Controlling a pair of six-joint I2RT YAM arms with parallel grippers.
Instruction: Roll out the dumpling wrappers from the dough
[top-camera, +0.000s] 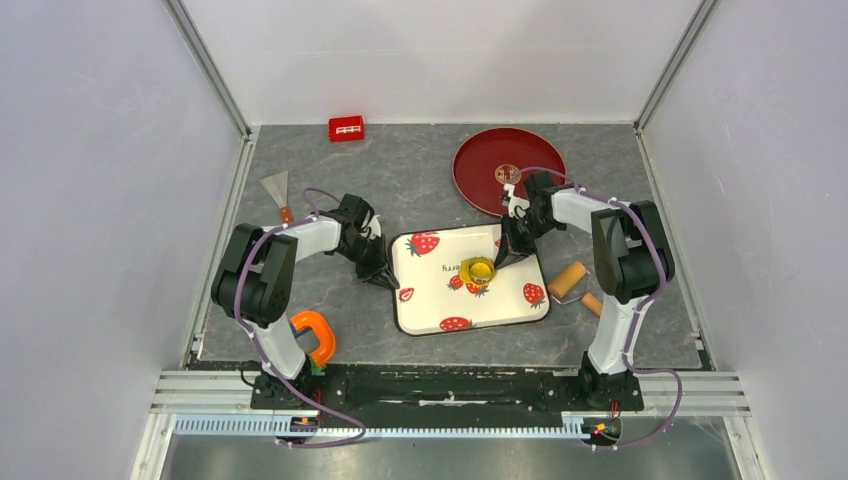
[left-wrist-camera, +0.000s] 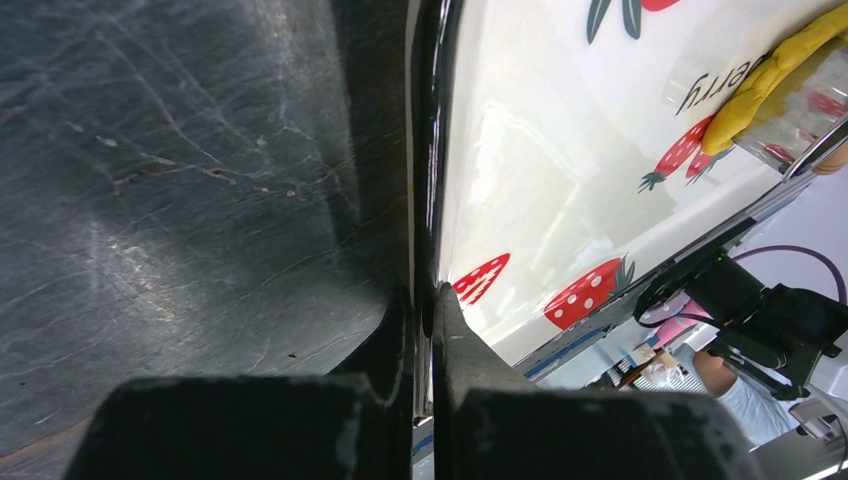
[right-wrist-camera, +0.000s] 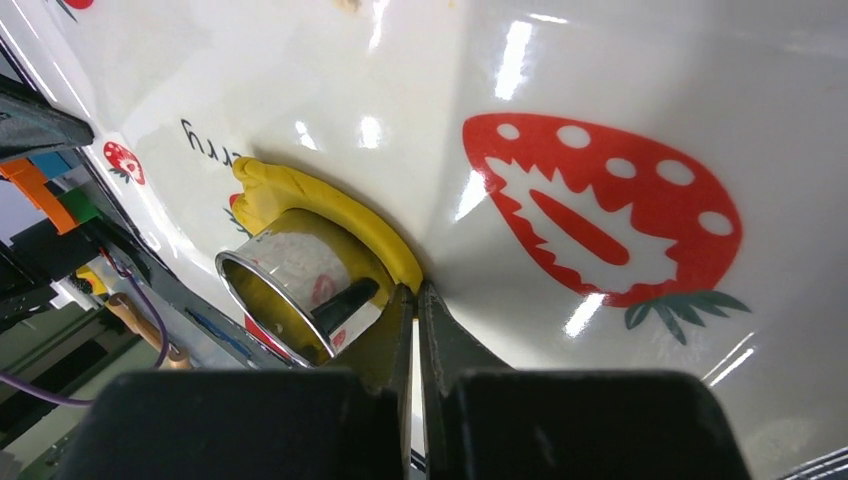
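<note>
Strawberry tray (top-camera: 500, 305) | dough (right-wrist-camera: 320, 200) — touching right claw (right-wrist-camera: 416, 290) tips | claw closed

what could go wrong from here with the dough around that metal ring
1. The right hand appears to pinch the dough hugging the metal ring; pulling may tear it or drag the ring.
2. The left hand clamps the tray only at its rim; a hard tug might shift it.
</note>
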